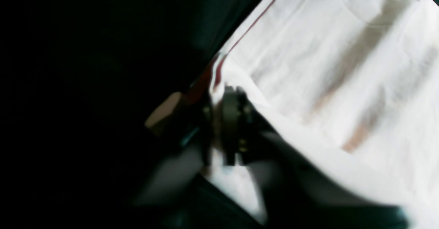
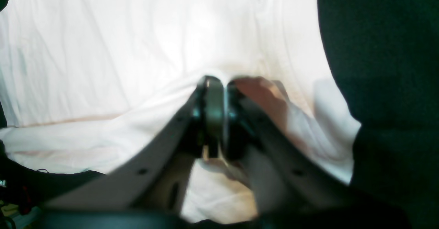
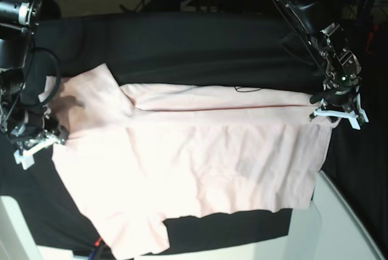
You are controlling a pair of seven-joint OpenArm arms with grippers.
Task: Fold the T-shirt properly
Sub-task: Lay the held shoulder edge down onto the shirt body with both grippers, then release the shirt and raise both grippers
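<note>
T-shirt (image 3: pixel 200 163) spread on black table cloth (image 3: pixel 200 48), left pincer (image 3: pixel 335 110) and right pincer (image 3: pixel 37 140) nipping opposite edges.

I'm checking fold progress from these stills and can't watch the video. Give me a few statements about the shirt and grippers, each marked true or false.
1. The T-shirt lies on a black table cloth. True.
2. The T-shirt is rolled into a ball. False: it is spread mostly flat, one long edge folded over.
3. The left gripper is at the T-shirt's edge. True.
4. The right gripper is far from the T-shirt. False: it is at the opposite edge.
</note>
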